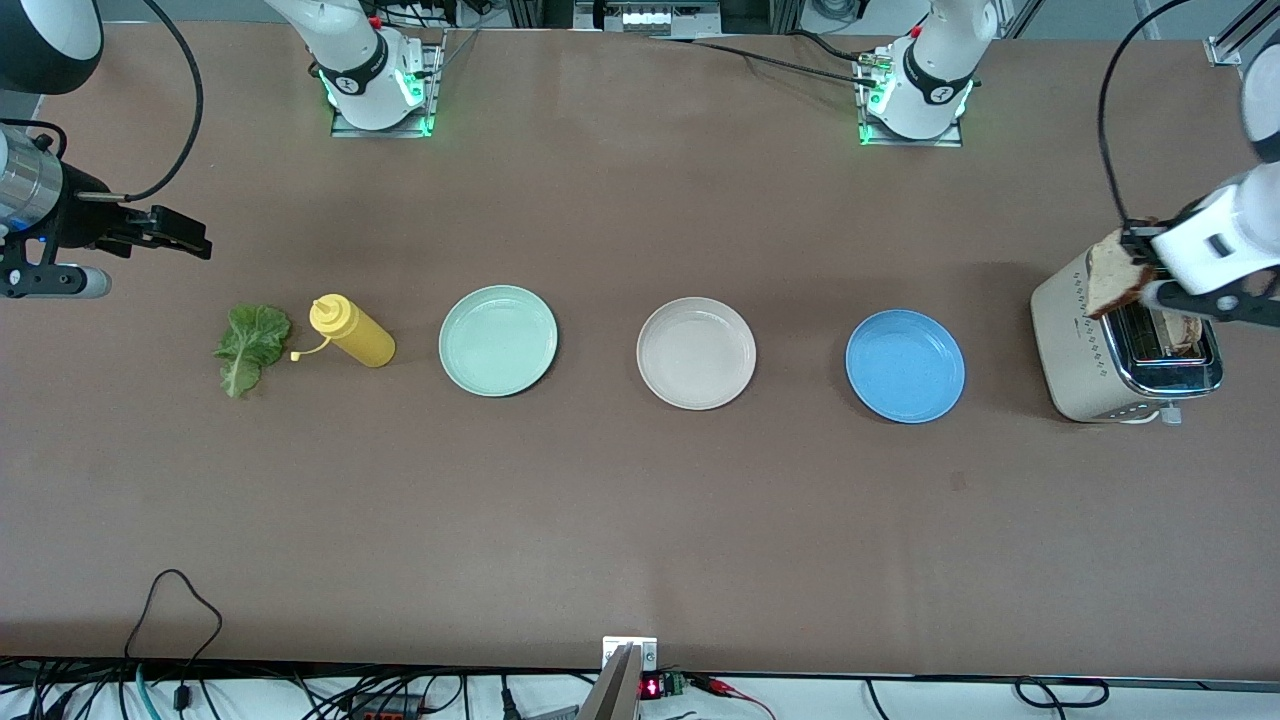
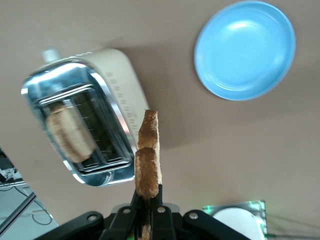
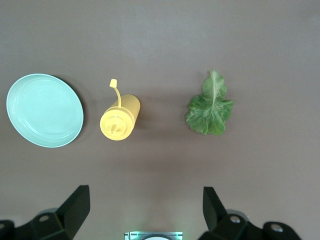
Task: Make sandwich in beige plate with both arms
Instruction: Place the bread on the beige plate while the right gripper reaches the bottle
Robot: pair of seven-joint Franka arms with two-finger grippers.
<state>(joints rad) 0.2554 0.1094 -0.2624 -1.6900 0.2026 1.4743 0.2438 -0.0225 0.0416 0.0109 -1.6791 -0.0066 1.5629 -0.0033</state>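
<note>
At the frame's right edge, the left tool (image 1: 1140,262) pinches a toast slice (image 1: 1112,272) above the toaster (image 1: 1085,350); held by one edge, it could slip before reaching the empty beige plate (image 1: 696,352) at centre. The right tool (image 1: 180,233), jaws wide, waits at upper left.

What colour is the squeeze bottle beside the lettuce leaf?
Yellow; the squeeze bottle shows best in the right wrist view.

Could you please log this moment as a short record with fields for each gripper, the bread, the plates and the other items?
left gripper: shut on bread slice, over the toaster
right gripper: open, empty, waiting above the table
second slice: in a toaster slot
beige plate: empty, between mint plate and blue plate
lettuce leaf: on the table beside mustard bottle
</note>
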